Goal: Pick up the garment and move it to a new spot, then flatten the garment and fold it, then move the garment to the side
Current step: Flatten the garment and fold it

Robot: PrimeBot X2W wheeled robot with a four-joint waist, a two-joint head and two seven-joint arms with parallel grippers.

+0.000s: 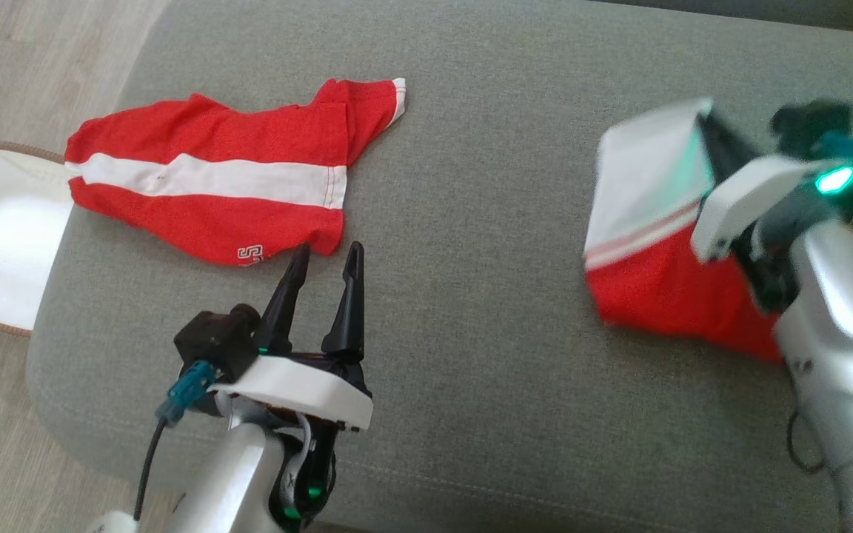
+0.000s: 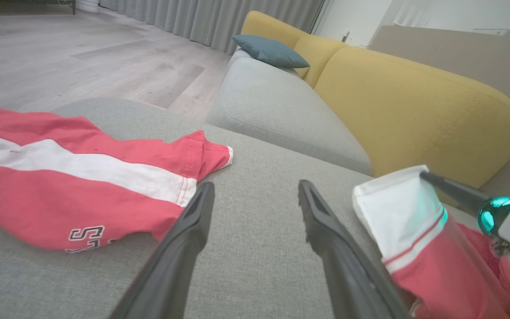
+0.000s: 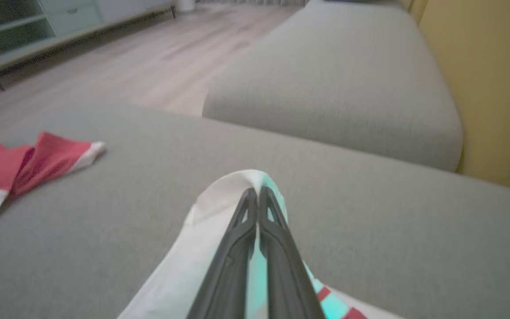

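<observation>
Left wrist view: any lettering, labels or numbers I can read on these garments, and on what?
"ST": outlined letters at the lower edge of the spread red garment; the rest of the print is hidden where the cloth ends.
Head view, same print: too small to read.
Held garment in the right gripper: no text visible.

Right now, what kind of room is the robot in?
Most likely a living room in a home. There is a grey sofa seat with a yellow backrest, a blue pillow on it, long curtains and a wooden floor.
</observation>
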